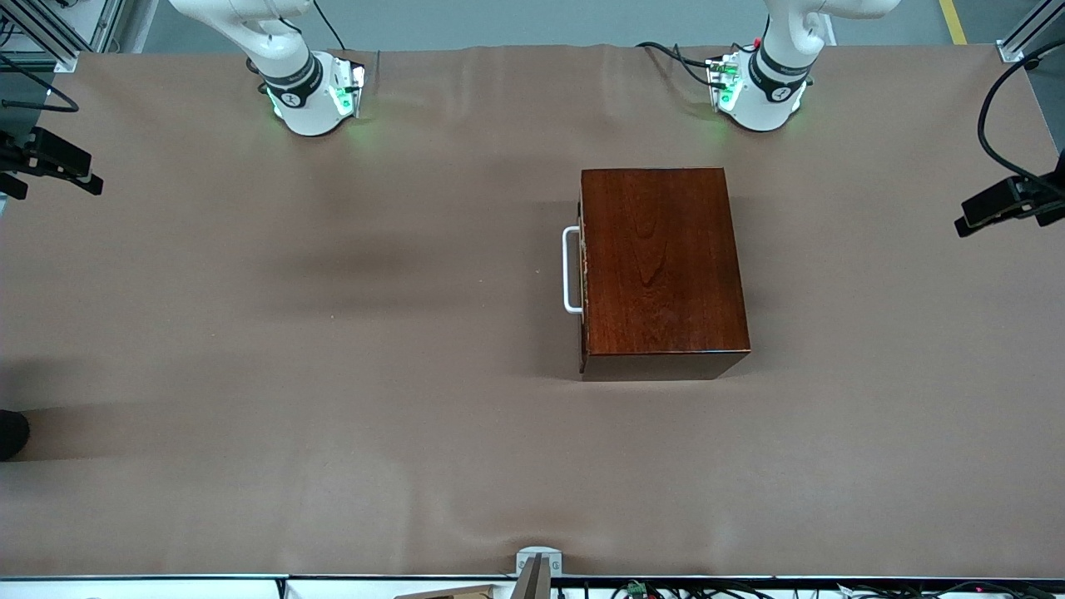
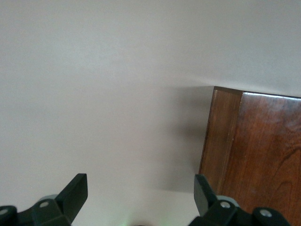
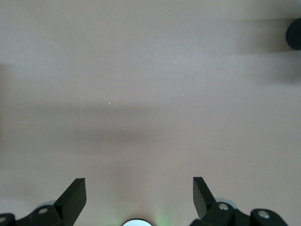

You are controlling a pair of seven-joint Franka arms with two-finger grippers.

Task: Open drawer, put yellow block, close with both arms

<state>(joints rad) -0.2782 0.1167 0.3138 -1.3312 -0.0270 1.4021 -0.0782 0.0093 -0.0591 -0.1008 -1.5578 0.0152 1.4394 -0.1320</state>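
High front camera faces both bases; wrist cameras look down, left sharing the wooden box [image 1: 661, 266]

Wooden box [image 1: 663, 270] sits on the table [image 1: 333, 374] toward my left arm's end. Its drawer [image 1: 584, 266] is pushed in, handle [image 1: 571, 269] facing my right arm's end. My left gripper [image 2: 141, 197] hangs beside the box; my right gripper [image 3: 139, 197] over bare table.

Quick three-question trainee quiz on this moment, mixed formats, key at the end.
1. True or false: the drawer of the wooden box is pulled out.
2. The left pincer is: A) open over the table beside the box, B) shut on the handle.
3. Fill in: the handle faces the ____ arm's end of the table.

Key: 1 false, it is shut. 2 A. 3 right. The right pincer is also open, over bare table.
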